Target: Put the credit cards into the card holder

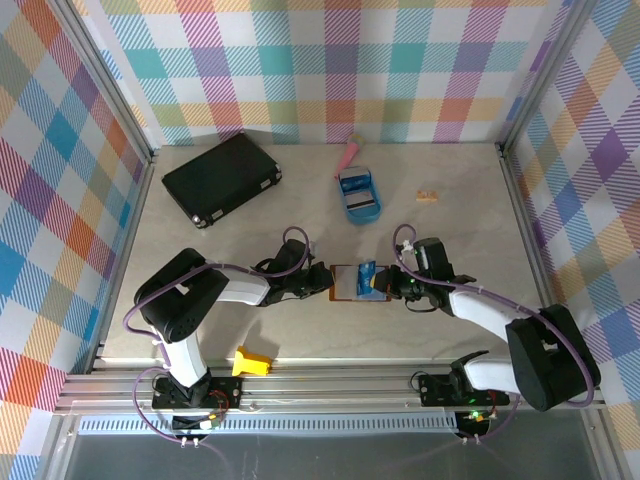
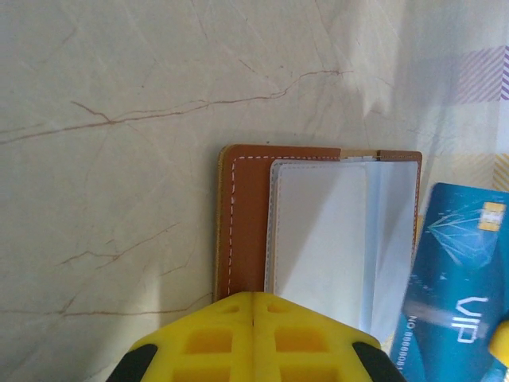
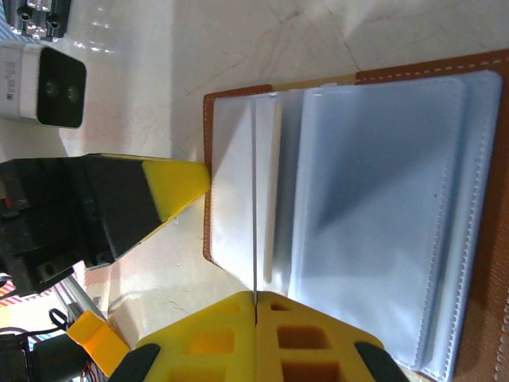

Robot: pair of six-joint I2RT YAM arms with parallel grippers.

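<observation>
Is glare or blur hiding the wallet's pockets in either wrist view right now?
Left wrist: small brown leather card holder is sharp but crossed by diagonal shadows, dark blue credit card print legible, near yellow fingertips soft. Right wrist: a diagonal shadow darkens the clear pockets, seams readable, little glare.

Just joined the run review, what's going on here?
Both arms are working at the open card holder mid-table. The left gripper is shut with its tips at one edge of the holder, apparently steadying it. The right gripper is shut on a blue card, held at the holder's opposite side. The card is not yet in a pocket.
</observation>
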